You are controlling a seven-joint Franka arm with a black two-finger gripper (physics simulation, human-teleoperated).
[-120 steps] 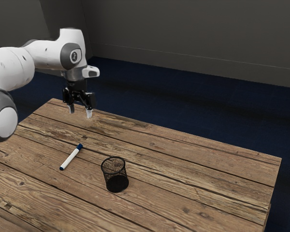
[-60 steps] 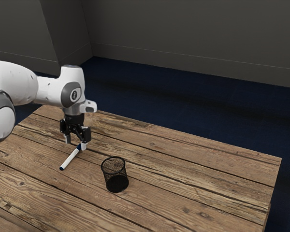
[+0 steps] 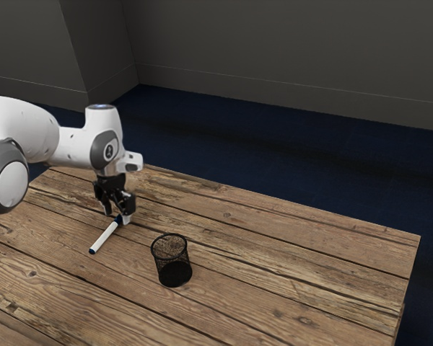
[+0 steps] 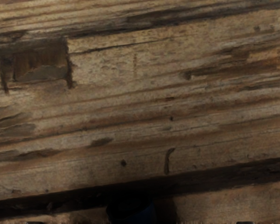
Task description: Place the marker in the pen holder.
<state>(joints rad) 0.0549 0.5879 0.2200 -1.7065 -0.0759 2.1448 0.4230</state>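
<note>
In the exterior view, the plank table point(image 3: 310, 270) runs to its far edge, which slopes down toward the exterior view's right. The white arm point(image 3: 36, 130) comes in from the exterior view's left and ends in a black gripper point(image 3: 117, 218), low over the table, its jaws apart. The mesh pen holder point(image 3: 172, 261) stands upright, well in from the table's far edge. The white marker point(image 3: 105, 238) lies on the table beside it, toward the exterior view's left, its blue cap point(image 3: 120, 219) between the jaws and pointing toward the far edge.
</note>
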